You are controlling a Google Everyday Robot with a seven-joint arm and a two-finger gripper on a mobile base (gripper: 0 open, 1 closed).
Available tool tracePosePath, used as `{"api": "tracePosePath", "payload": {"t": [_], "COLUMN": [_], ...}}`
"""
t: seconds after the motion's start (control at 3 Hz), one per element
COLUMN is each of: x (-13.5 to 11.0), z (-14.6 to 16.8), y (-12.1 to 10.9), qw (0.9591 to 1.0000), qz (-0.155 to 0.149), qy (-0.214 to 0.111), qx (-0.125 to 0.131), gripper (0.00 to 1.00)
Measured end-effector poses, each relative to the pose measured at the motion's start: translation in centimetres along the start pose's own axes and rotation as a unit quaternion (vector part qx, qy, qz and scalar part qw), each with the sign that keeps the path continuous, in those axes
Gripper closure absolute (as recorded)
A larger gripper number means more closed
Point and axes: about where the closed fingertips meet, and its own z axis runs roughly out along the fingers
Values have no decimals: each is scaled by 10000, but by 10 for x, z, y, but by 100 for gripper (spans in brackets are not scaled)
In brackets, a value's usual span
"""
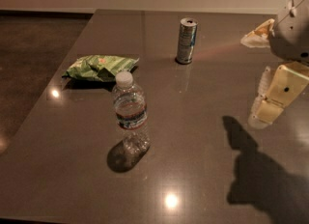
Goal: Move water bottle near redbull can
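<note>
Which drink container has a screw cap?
The water bottle, clear, nearer the camera; the redbull can behind is metal. Gripper hangs at right, apart from both.
</note>
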Motion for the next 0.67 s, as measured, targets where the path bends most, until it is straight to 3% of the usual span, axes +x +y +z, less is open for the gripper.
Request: {"api": "tracePosePath", "payload": {"t": [0.33, 0.67], "x": [-44, -67], "z": [19, 35], "y": [19, 24], "qw": [9974, 9954], "qz": [-100, -78], "qy": [-637, -850], "qx": [-314, -444], "gripper": [0, 0]}}
